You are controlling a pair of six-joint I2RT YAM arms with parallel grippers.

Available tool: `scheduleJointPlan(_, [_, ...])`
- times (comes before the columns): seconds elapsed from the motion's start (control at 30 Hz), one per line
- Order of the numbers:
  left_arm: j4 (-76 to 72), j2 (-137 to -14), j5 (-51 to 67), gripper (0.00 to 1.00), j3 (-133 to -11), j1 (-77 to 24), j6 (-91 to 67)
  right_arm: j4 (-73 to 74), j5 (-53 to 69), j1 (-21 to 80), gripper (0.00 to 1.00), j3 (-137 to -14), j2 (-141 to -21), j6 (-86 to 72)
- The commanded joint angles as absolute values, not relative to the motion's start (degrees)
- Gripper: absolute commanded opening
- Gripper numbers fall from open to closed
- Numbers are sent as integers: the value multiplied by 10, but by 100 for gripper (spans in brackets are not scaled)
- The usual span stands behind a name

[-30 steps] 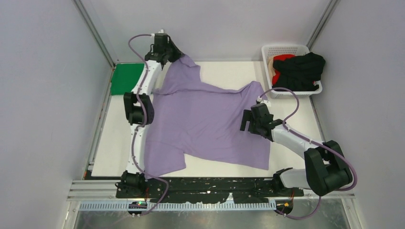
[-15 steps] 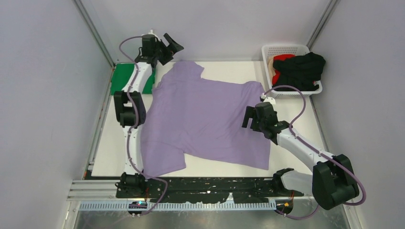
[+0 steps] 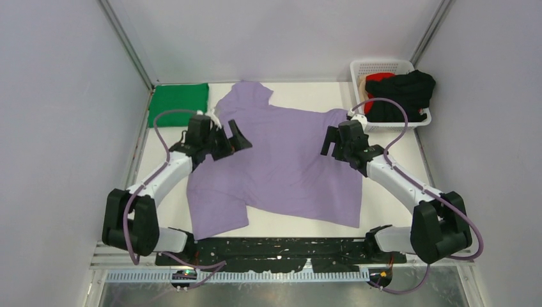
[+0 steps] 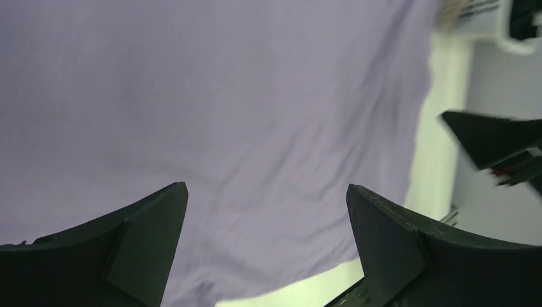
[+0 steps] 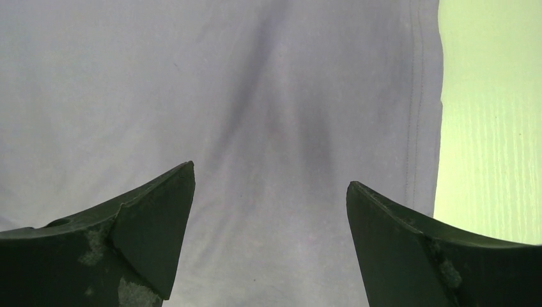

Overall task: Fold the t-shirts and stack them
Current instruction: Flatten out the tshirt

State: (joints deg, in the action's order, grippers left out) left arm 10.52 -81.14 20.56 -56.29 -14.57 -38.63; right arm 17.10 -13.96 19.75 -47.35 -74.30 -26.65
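Right, the lavender t-shirt (image 3: 281,160) lies spread open across the middle of the table (image 3: 307,96), one sleeve pointing to the far edge, the other reaching toward the near edge, and it sits askew, its near left corner right at the table's front edge. Not folded yet! The green t-shirt (image 3: 179,102) is already a neat square in the far left corner, while the black t-shirt (image 3: 402,93) and the red one (image 3: 380,78) wait heaped in the basket. Both arms hover over the cloth: the left gripper (image 3: 241,139) above the left side, jaws wide apart and empty, and the right gripper (image 3: 329,141) above the right side near the hem seam, also spread wide with nothing held. The danger, I'd say, is the skew: grab mismatched points and the fold comes out crooked. A shallow pinch might catch one layer only, and soft creases under the right gripper could get folded in.
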Motion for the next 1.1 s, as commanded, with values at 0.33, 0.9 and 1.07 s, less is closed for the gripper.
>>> scheduleJointPlan(0.33, [106,-763,142,100,-349,-142,-399,197,-111,168,95,-535,-911,-284])
scheduleJointPlan(0.9, [306,-598,112,100,-260,-221,-469,217,-125,145,95,-635,-964,-230])
scheduleJointPlan(1.07, [299,-570,45,100,-350,-221,-442,216,-126,140,95,-725,-992,-211])
